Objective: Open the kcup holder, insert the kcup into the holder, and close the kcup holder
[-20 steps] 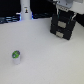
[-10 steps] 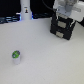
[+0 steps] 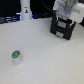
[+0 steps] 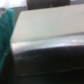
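The kcup [image 3: 16, 55], a small white pod with a green and blue top, stands alone on the white table [image 3: 47, 60] at the exterior view's lower left. The kcup holder [image 3: 63, 27], a black box with pale front handles, sits at the back right. It looks shut, with no tray pulled out. My gripper [image 3: 65, 15] hangs just over the holder's top, far from the kcup. Its fingers are too blurred to read. The wrist view is filled by the holder's top and dark front [image 4: 47, 45], very close and out of focus, and no fingers show.
A tall white bottle-shaped thing [image 3: 25, 10] with a dark mark stands at the back left by a dark strip with blue lights [image 3: 10, 20]. A teal patch [image 4: 4, 35] shows at the wrist view's edge.
The arm has come down slightly over the holder. The kcup and the holder have not moved.
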